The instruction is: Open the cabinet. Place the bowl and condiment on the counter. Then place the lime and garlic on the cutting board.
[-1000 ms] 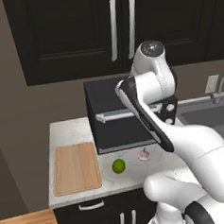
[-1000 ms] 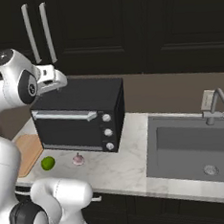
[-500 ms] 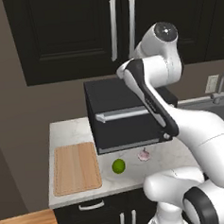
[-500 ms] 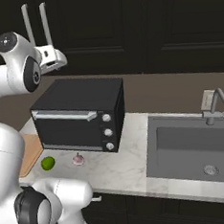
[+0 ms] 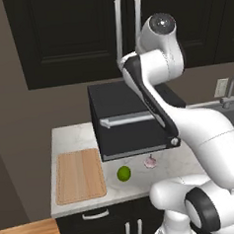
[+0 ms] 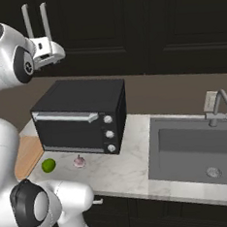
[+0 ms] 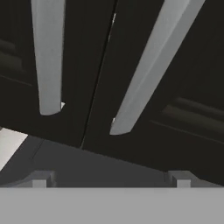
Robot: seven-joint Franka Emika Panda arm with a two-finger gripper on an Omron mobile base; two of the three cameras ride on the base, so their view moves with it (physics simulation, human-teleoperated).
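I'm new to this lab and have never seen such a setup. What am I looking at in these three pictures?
A white robot arm in a simulated kitchen. Two cameras on its base look forward from its left and right; the third sits on the hand. The gripper is raised to the black cabinet, close to its two silver handles; its doors are shut. The gripper's tips stand apart and hold nothing. On the marble counter lie a wooden cutting board, a lime and a garlic, in front of a black toaster oven. A sink is on the right.
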